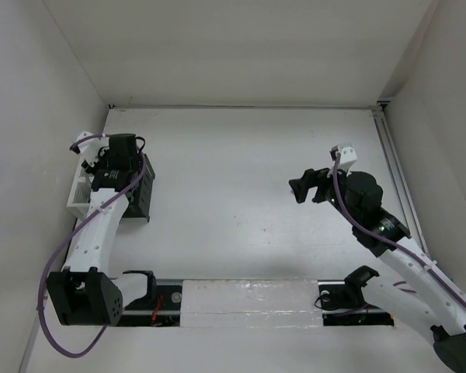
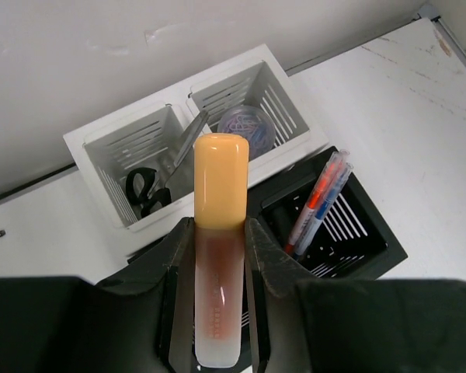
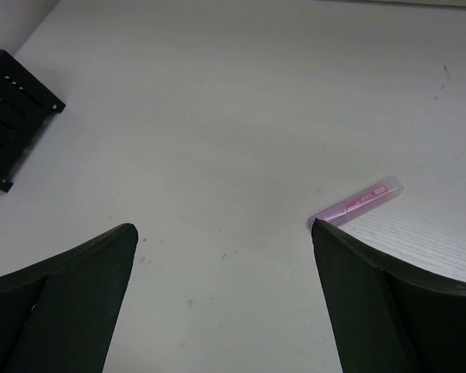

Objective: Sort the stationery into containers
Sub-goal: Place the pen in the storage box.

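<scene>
Left tool [image 2: 220, 233]: I had it clamped on the orange highlighter [image 2: 221, 179].
Right tool [image 3: 223, 229]: stood wide open, empty.
Boxed: scissors [image 2: 144, 190], pens [image 2: 318, 206].
Pending: purple highlighter [image 3: 357, 202].

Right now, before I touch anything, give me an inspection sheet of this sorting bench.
Surface: white table, faintly scuffed.
Job's things: scissors and round piece in separate compartments of white organiser; pens in black organiser; purple highlighter loose on table.
Clutter: nothing seen.
Claws: left claw shut on orange highlighter above the organisers; right claw open, empty, near purple highlighter.
Cables: purple cable along each arm.
Surroundings: plain white walls on three sides.
</scene>
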`<state>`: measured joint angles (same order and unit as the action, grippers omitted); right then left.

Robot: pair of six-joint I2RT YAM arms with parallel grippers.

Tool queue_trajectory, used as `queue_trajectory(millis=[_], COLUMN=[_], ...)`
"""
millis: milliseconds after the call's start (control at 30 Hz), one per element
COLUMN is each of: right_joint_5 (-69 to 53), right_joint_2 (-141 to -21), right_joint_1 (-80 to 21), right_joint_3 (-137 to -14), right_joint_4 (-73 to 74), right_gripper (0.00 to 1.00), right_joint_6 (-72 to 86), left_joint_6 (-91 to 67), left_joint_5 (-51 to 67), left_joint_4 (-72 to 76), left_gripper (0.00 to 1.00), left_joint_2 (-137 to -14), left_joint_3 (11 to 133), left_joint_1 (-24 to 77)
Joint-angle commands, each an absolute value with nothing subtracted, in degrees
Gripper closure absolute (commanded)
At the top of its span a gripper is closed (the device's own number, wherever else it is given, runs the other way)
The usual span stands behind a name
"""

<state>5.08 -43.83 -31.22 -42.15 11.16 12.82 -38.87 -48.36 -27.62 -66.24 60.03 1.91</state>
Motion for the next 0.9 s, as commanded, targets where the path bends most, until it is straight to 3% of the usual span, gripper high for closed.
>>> queue_trajectory(millis=[0, 233, 433, 867], right_joint_5=[4.0, 3.5, 3.0, 2.5], right_joint_2=[-42.7, -41.6, -41.6, -41.0], right_joint_1=[-31.7, -31.7, -31.7, -31.7], right_joint_3=[-42.0, -41.5, -41.5, -41.5], right_joint_4=[7.9, 7.9, 7.9, 7.9], right_gripper=[0.00, 0.00, 0.00, 0.00], right_joint_6=[11.6, 11.6, 11.1, 11.1], left_joint_6=[-37.4, -35.6, -42.9, -43.5], left_joint_5=[-51.0, -53.9, -63.0, -62.1], left_joint_4=[-22.4, -18.4, -27.0, -26.2], left_gripper=[1.00, 1.00, 1.00, 1.00], left_joint_2=[-66.3, -69.6, -74.5, -74.9], left_joint_3=[57.6, 57.4, 62.1, 60.8], left_joint_1=[1.9, 2.9, 4.3, 4.3])
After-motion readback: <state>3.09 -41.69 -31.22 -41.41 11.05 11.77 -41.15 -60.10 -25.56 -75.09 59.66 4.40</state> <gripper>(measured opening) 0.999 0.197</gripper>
